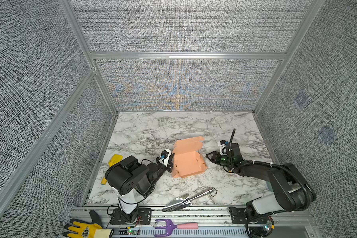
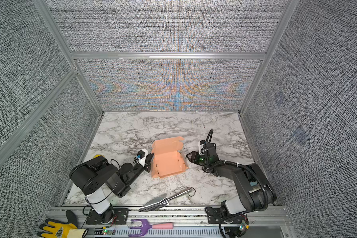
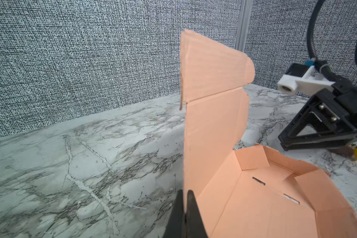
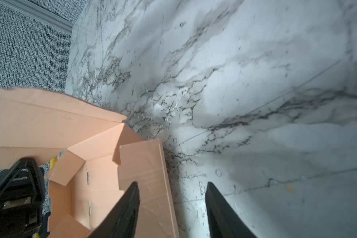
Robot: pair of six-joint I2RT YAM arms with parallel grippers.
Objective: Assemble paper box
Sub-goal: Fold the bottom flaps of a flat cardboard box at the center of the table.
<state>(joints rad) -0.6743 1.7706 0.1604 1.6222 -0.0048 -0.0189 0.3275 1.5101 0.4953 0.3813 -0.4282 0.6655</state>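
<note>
The salmon-pink paper box (image 1: 189, 164) (image 2: 169, 164) sits partly folded mid-table, its tray open upward and its lid panel (image 3: 213, 115) standing up at the back. My left gripper (image 1: 171, 162) (image 2: 150, 160) (image 3: 185, 204) is at the box's left side, shut on the edge of that cardboard wall. My right gripper (image 1: 208, 157) (image 2: 189, 157) (image 4: 172, 184) is open just right of the box. The outward-leaning right side flap (image 4: 144, 175) lies under its fingers, and nothing is gripped.
A silver trowel (image 1: 187, 201) lies near the front edge of the marble table (image 1: 144, 131). A yellow tool (image 1: 114, 160) sits behind the left arm. A yellow glove (image 1: 85, 228) and a purple hand fork (image 1: 167, 226) rest on the front rail. Fabric walls enclose three sides.
</note>
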